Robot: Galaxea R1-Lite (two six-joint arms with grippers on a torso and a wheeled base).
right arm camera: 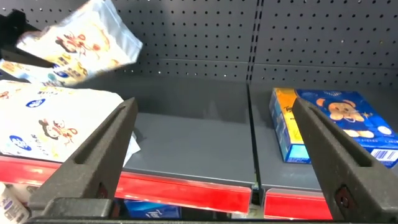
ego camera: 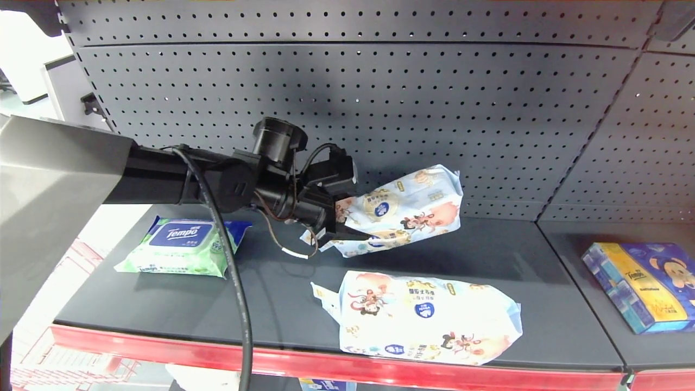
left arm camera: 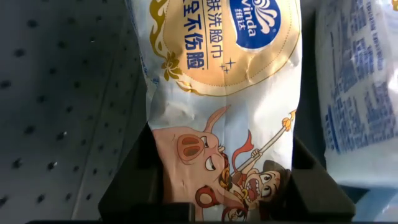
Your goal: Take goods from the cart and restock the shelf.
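wipes pack (ego camera: 179, 247): white word on blue label | held pack (left arm camera: 230, 93): blue round logo, blue characters | box (ego camera: 646, 285): small logo

wipes (ego camera: 176, 247) left on shelf (ego camera: 543, 260), held pack (ego camera: 404, 209) behind flat pack (ego camera: 423, 317), box (ego camera: 646, 285) right

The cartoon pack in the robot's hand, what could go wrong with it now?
1. The left hand pinches the held pack by just one end, tilted above the shelf. It is soft, so it might slip out or flop down.
2. A second pack lies just in front, right at the red front edge. If the held pack lands on it or bumps it, the second pack could slide off.
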